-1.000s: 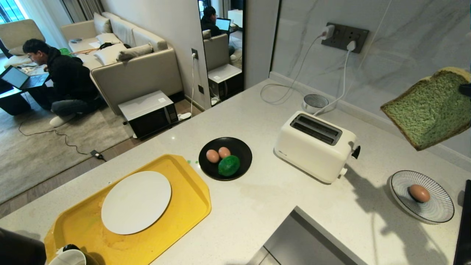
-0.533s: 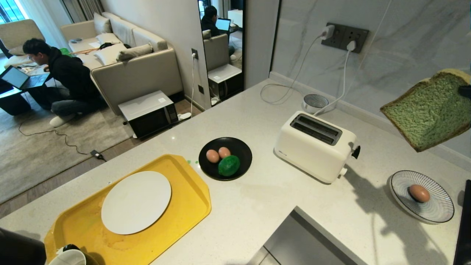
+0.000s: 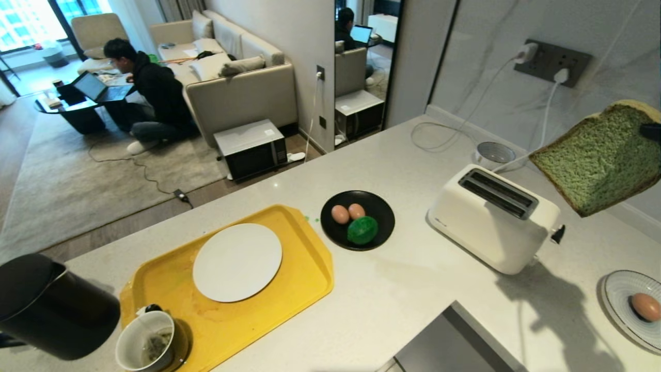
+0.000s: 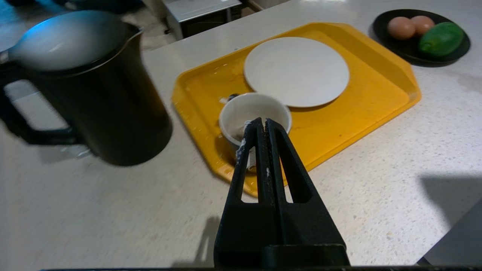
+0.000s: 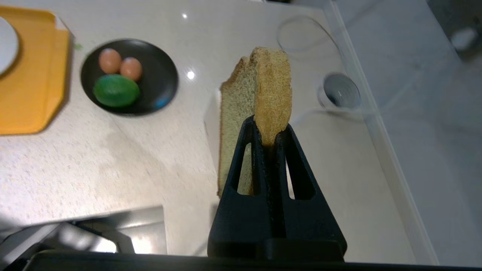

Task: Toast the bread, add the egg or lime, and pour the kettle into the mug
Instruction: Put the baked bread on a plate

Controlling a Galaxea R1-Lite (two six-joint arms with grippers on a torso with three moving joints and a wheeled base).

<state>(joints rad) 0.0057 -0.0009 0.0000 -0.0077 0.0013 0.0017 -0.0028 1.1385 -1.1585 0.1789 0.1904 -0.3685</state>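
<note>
Bread (image 3: 599,155), one thick pale-green slice w/ brown crust, hung in the air at the head view's right edge, above and just right of the white two-slot toaster (image 3: 493,217), pinched at one edge by the right gripper (image 5: 269,135), fingers clamped on the crust. Nearest the robot, left gripper (image 4: 262,126) sat w/ fingers pressed together, empty, above the counter near the short mug (image 3: 147,342), white inside, which stood on the near corner of the yellow plastic tray (image 3: 304,268). Tall matte black kettle (image 3: 49,307) stood just left of the mug, off the tray. Round white plate (image 3: 237,262) lay mid-tray. Beyond the tray, a black dish (image 3: 382,217) held two pinkish-brown eggs (image 3: 340,214) and a dark green lime (image 3: 362,230), touching. At the near right a striped plate (image 3: 617,297) held a third egg. Farther back, a person (image 3: 155,98) sat on the floor w/ a laptop by a beige sofa.
</note>
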